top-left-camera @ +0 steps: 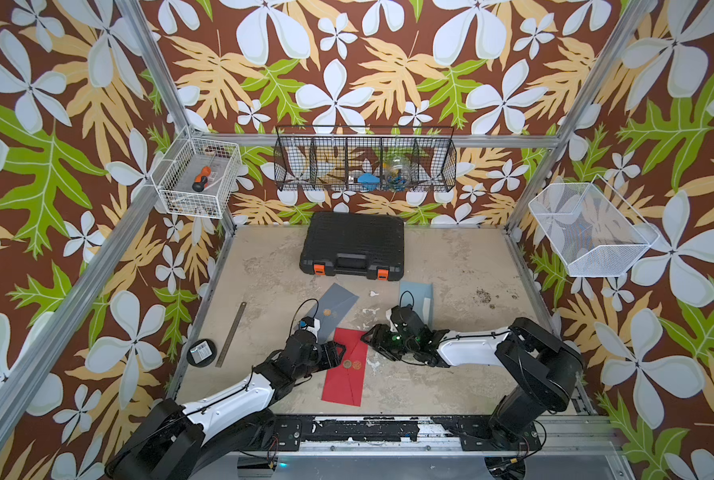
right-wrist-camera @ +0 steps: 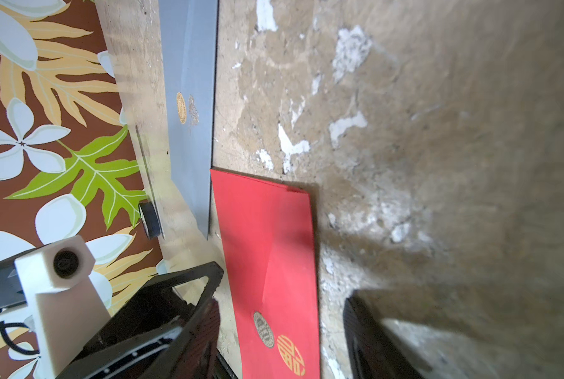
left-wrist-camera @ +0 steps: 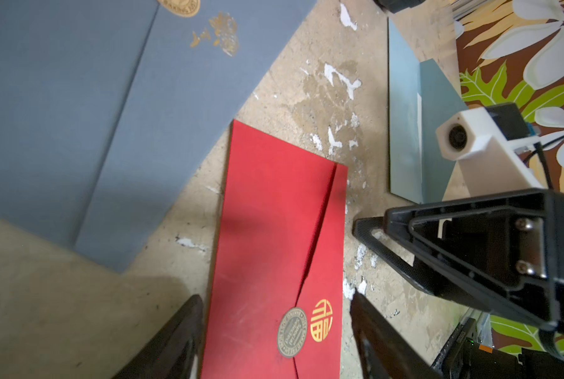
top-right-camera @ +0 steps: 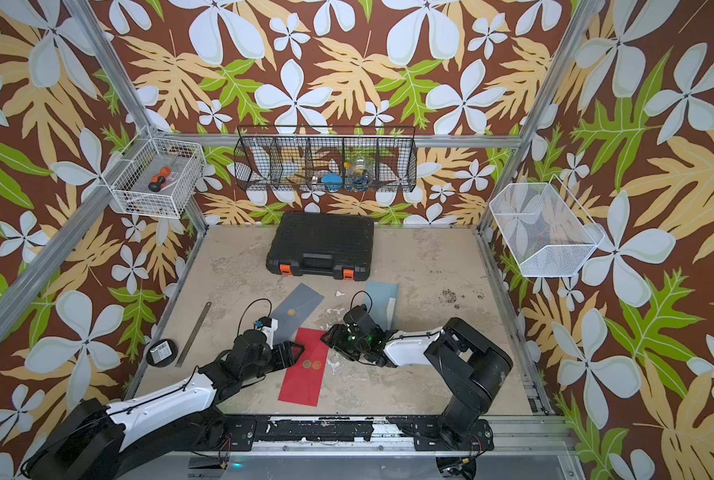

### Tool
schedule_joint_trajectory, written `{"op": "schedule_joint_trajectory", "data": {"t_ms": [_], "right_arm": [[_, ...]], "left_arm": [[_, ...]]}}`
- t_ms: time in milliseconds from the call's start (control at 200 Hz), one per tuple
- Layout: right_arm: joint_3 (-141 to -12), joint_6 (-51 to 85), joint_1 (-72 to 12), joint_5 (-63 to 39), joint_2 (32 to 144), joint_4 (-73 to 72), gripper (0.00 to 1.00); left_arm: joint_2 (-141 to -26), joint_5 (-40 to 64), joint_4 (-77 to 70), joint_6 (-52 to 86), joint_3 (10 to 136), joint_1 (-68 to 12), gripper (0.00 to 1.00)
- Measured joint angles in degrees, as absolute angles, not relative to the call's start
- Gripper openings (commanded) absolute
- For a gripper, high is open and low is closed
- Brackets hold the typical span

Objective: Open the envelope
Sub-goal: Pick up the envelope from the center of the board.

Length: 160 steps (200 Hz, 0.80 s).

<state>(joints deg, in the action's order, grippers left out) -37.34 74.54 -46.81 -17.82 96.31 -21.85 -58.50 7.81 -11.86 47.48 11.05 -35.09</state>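
The red envelope (top-left-camera: 344,384) lies flat on the table near the front, flap shut under a round grey seal (top-left-camera: 347,364) beside a gold character. In both top views my two grippers meet over its far half. My left gripper (top-left-camera: 337,351) comes in from the left and stands open. In the left wrist view its fingers (left-wrist-camera: 188,315) straddle the red envelope (left-wrist-camera: 274,213) on either side of the seal (left-wrist-camera: 292,331), above the paper. My right gripper (top-left-camera: 369,336) is open too, and in the right wrist view it hangs over the envelope's (right-wrist-camera: 267,246) right edge.
A grey envelope (top-left-camera: 335,306) lies just behind the red one, touching its corner. A blue-green envelope (top-left-camera: 417,298) with a raised flap is at the right. A black tool case (top-left-camera: 353,245) sits at the back. A metal ruler (top-left-camera: 231,334) and a black round puck (top-left-camera: 201,352) lie left.
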Motion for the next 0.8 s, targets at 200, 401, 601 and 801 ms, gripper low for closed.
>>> {"op": "schedule_joint_trajectory", "data": {"t_ms": [200, 401, 601, 801], "right_arm": [[-37.2, 74.6, -46.8, -18.4, 96.8, -23.2, 0.64], [-36.8, 74.5, -46.8, -18.6, 96.8, -24.0, 0.65], [-35.7, 74.6, -46.8, -19.2, 96.5, -25.5, 0.65], [-35.7, 74.6, -46.6, -19.5, 96.9, -25.9, 0.65]], "left_arm": [[-60.3, 7.7, -13.5, 47.5, 11.2, -35.1, 0.75], [-61.3, 7.9, -16.4, 48.0, 10.6, -35.1, 0.76], [-63.9, 10.1, -20.8, 49.5, 10.1, -35.1, 0.75], [-66.0, 11.1, -24.3, 49.9, 9.5, -35.1, 0.75]]}}
